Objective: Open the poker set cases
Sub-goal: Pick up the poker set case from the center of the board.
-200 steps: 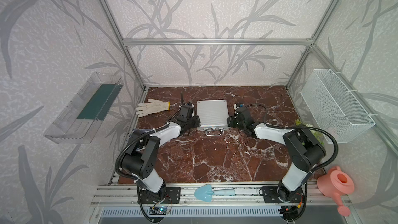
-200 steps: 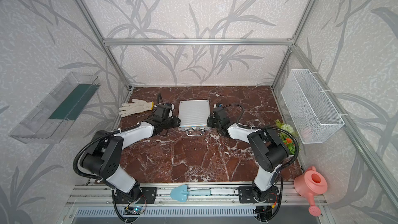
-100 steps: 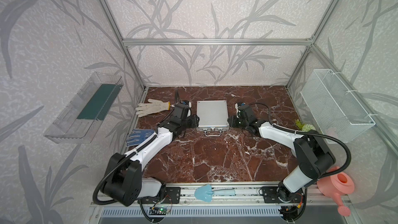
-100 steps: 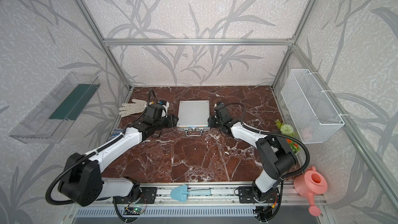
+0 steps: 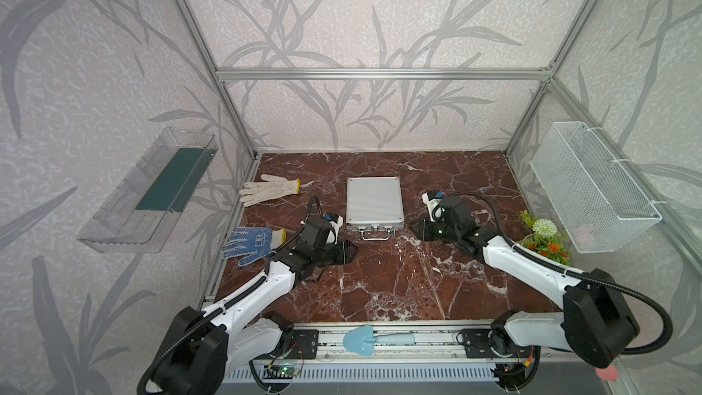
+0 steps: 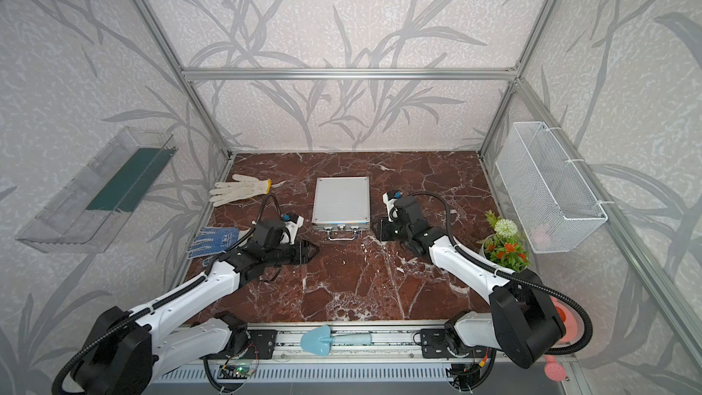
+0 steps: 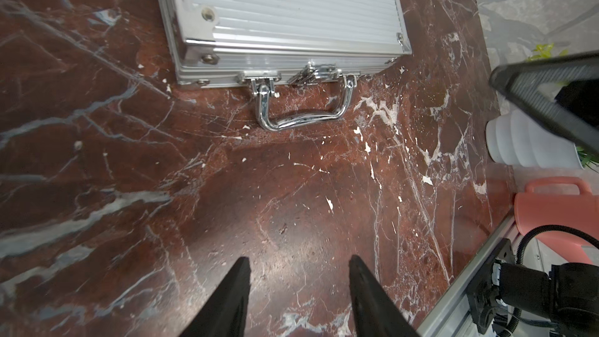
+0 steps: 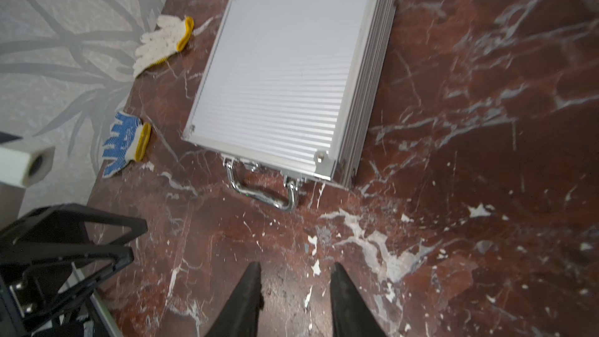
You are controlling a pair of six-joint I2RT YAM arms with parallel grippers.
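Silver ribbed poker case (image 5: 374,203) lies shut on the marble tabletop (image 5: 380,279), long axis running away from me, handle (image 7: 301,118) edge toward my base. Both claws part-open, empty. My left gripper (image 5: 351,252) sits short of the front-left corner. My right gripper (image 5: 414,227) is just beside the front-right corner, and I judge it nearer. Left wrist view shows the latch between the handle mounts; the top views barely resolve it.
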